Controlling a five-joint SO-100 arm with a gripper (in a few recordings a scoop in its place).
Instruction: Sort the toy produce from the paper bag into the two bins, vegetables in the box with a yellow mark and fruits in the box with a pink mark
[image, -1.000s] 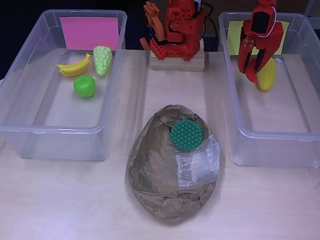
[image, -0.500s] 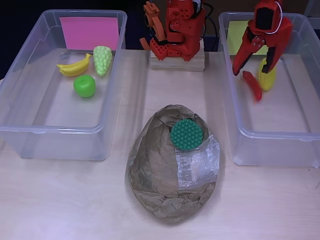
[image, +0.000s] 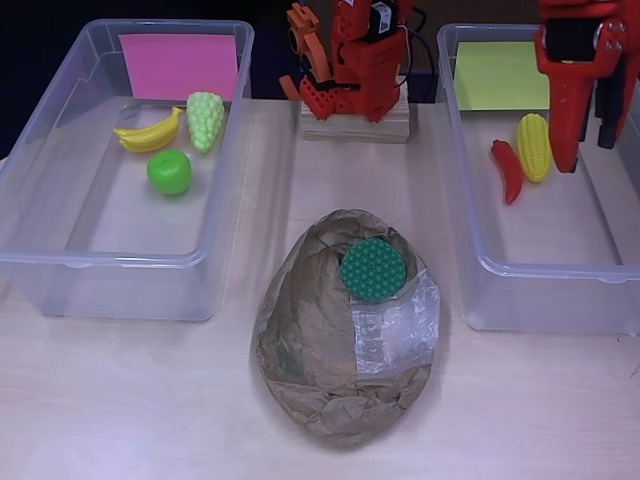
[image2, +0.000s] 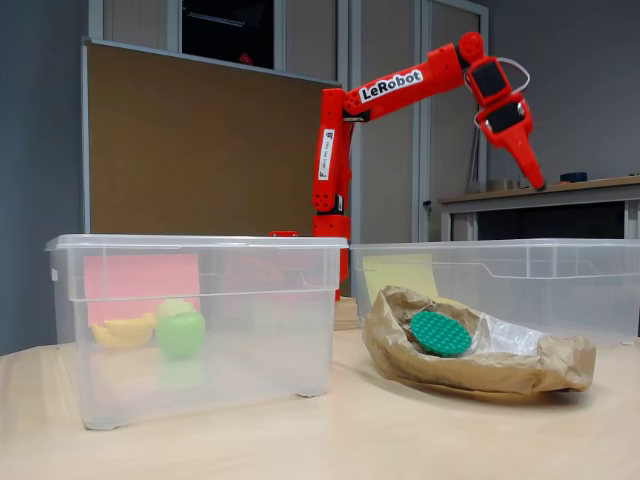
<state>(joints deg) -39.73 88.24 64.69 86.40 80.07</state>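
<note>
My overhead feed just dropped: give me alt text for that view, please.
The red end effector hangs empty above the yellow-marked bin, where a chili and corn lie. The pink-marked bin holds a banana, grapes and apple; a green disc sits on the bag.

Overhead, the arm runs off the top edge; the paper bag hides all but a green disc.

The overhead view looks down at a slant on the table from above. The fixed view sits low and close at the table's front edge, looking across at the arm. Both show the 2 bins and the paper bag.
</note>
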